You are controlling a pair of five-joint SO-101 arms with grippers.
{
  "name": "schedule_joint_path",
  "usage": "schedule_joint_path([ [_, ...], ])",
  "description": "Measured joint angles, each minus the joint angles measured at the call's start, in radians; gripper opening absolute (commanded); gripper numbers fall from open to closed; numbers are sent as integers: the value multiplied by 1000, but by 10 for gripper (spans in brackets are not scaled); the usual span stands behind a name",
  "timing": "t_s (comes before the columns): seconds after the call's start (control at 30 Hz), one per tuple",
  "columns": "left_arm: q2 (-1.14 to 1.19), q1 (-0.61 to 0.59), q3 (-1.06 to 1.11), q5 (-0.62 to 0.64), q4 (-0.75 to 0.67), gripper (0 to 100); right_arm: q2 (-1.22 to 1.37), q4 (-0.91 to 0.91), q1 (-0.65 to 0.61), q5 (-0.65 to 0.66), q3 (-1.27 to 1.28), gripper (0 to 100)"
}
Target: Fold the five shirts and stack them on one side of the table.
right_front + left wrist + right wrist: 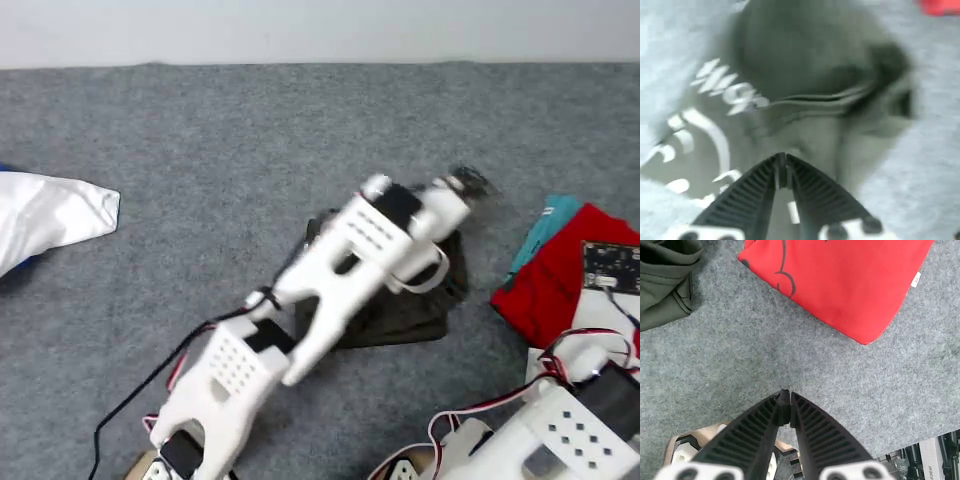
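From the high view, the left arm [340,270] stretches over a dark shirt [400,315] lying mid-worktop [200,150]. A red shirt [550,285] lies to the right and a white shirt [50,215] at the far left edge.

In the left wrist view, the left gripper [782,167] is clenched just above the dark shirt's printed cloth. The blur hides whether it pinches any fabric.

In the right wrist view, the right gripper [786,399] is clenched on nothing over bare worktop, near the red shirt.
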Motion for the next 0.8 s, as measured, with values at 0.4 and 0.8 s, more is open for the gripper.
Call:
schedule_joint_path([
  [0.4,166,-35,-9,-18,0,5,0,0,0,0,0,12],
  [0.8,173,149,-11,-18,0,5,0,0,0,0,0,12],
])
